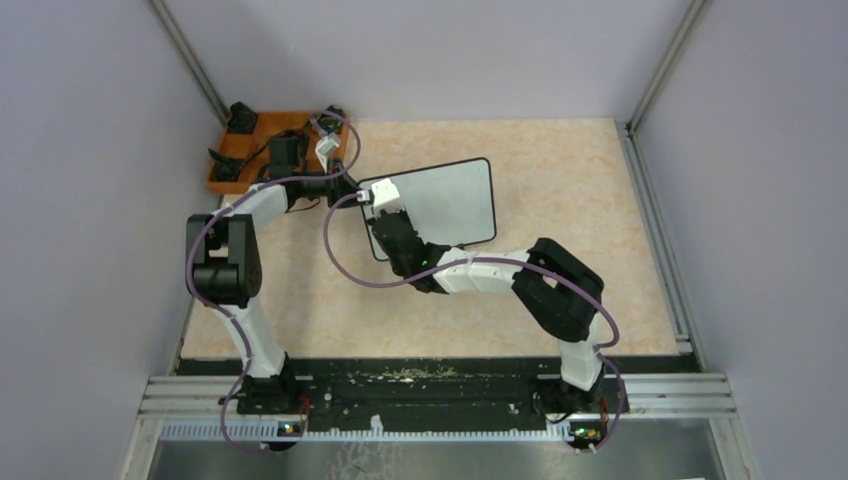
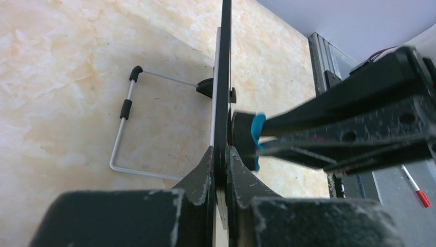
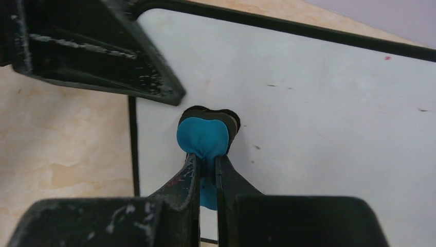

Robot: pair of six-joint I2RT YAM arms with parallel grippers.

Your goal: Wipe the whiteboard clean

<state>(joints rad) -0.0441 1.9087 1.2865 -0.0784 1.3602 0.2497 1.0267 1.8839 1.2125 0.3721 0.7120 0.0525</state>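
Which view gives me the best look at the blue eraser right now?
Right wrist: the blue eraser sits centered, clamped in the right gripper against the whiteboard. Left wrist shows only its edge, beside the whiteboard held by the left gripper. Top external hides it under the right gripper.

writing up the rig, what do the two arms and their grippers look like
The left arm and right arm alternate white link shells with boxy black joint housings. A purple cable loops along each. A green light glows on the right arm. The left gripper and right gripper have black wedge-shaped fingers scuffed with pale scratches. No sleeves or markings show.
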